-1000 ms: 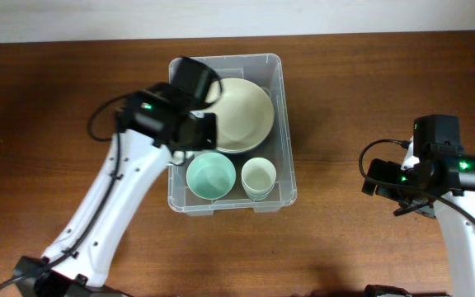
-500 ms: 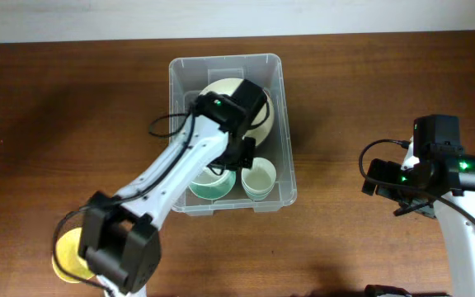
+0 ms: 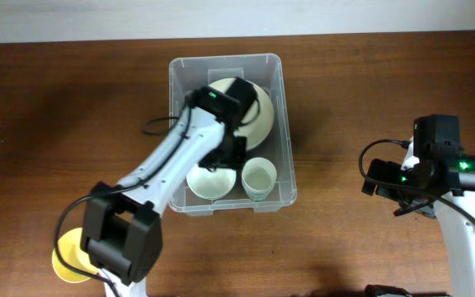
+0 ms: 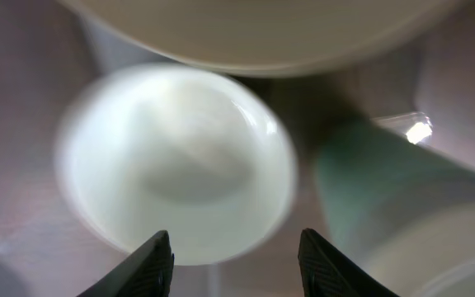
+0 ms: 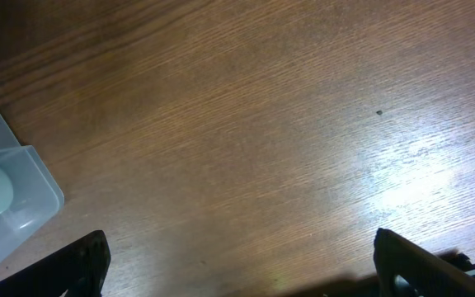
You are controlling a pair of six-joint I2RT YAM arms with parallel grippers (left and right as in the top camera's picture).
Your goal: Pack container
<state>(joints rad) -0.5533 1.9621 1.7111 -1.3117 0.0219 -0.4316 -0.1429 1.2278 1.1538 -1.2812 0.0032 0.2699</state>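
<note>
The container (image 3: 283,99), a clear plastic bin, stands mid-table and holds a large cream plate (image 3: 254,111), a pale bowl (image 3: 207,183) and a mint cup (image 3: 258,176). My left arm reaches into it from the front left. In the left wrist view my left gripper (image 4: 237,257) hangs open just above the pale bowl (image 4: 176,161), which looks blurred, with nothing between its fingers (image 4: 151,268). The mint cup (image 4: 386,198) is to its right and the cream plate (image 4: 262,29) beyond it. My right gripper (image 5: 237,264) is wide open over bare wood, right of the container's corner (image 5: 23,198).
A yellow dish (image 3: 68,257) lies at the front left, partly hidden under the left arm's base. The right arm (image 3: 431,169) rests at the table's right side. Brown wooden tabletop (image 3: 361,91) surrounds the bin.
The left arm swung into the bin and its jaws opened. A pale bowl now lies where the mint bowl showed. The right arm has not moved.
</note>
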